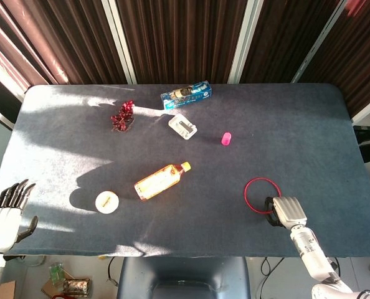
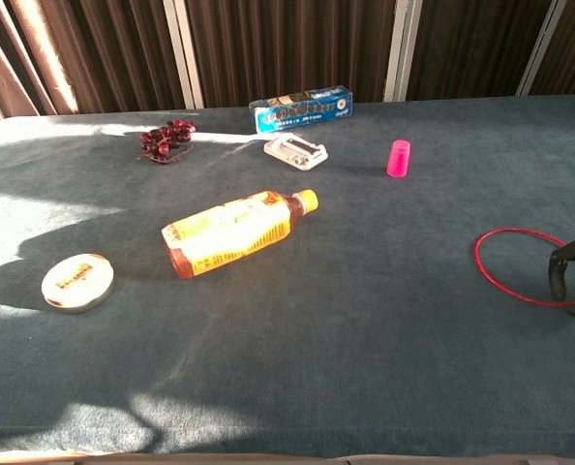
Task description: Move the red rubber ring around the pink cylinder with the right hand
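Observation:
The red rubber ring [image 1: 246,193] lies flat on the dark blue table near its front right, also seen in the chest view [image 2: 477,260]. My right hand [image 1: 283,212] sits at the ring's near right rim, its dark fingers [image 2: 559,275] curled down over that rim and pinching it. The pink cylinder [image 1: 226,138] stands upright well beyond the ring, toward the table's middle [image 2: 399,157]. My left hand [image 1: 6,215] hangs off the front left corner with fingers spread, holding nothing.
An orange drink bottle [image 1: 162,180] lies on its side mid-table, with a round tin [image 1: 107,202] to its left. Farther back are a white clip-like object [image 1: 183,126], a blue box [image 1: 185,95] and a dark red berry cluster [image 1: 123,116].

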